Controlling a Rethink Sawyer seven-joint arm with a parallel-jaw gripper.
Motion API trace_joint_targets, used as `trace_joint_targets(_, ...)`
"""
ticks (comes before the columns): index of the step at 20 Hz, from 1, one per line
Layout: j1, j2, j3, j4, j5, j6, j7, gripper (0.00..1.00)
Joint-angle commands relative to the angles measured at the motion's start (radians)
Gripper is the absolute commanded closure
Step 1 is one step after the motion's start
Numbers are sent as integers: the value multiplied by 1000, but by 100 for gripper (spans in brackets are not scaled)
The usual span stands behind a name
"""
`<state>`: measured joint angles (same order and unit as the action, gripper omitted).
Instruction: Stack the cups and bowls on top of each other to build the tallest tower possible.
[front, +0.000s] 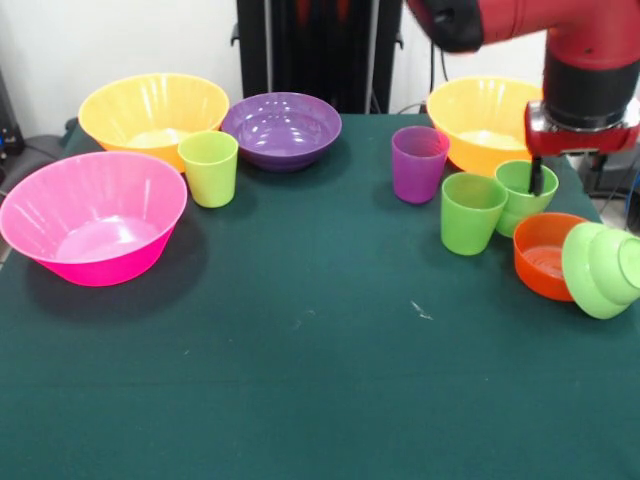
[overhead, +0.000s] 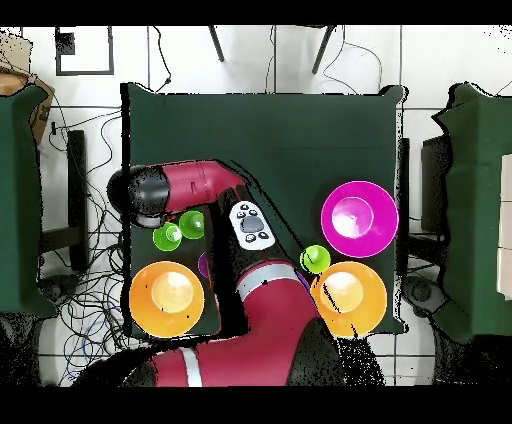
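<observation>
Tool (front: 537, 180) on your red arm hovers near the rear green plastic cup (front: 527, 196), right by the small orange bowl (front: 546, 256); can't tell if it's wide or pinched. Yellow-green tumbler (front: 209, 167) sits between the big pink bowl (front: 93, 217) and purple bowl (front: 281, 128). Overhead, the arm hides the tool; two green cups (overhead: 179, 231) peek out on the dark green counter (overhead: 260, 140).

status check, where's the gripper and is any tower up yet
Gripper hovering near a green cup, finger state unclear. No tower built; bowls and cups spread over the table. Small green bowl tipped against small orange bowl.
</observation>
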<state>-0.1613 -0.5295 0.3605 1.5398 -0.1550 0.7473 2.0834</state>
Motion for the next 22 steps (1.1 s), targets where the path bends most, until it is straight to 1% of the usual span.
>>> trace_joint_targets(1,-11,81,33,-48,-47,-48,-52,0)
trace_joint_targets(5,-14,82,33,-48,-56,-48,-56,0)
trace_joint_targets(7,-10,81,31,-38,-57,-69,-41,0)
trace_joint_targets(10,-6,79,29,-42,-56,-60,-38,0)
trace_joint_targets(14,-1,52,24,-22,-52,-58,-22,0)
trace_joint_targets(17,-16,46,35,-15,-41,-42,-36,0)
trace_joint_targets(20,-19,18,43,0,-22,-22,-24,0)
trace_joint_targets(22,-20,18,46,4,-15,-21,-19,0)
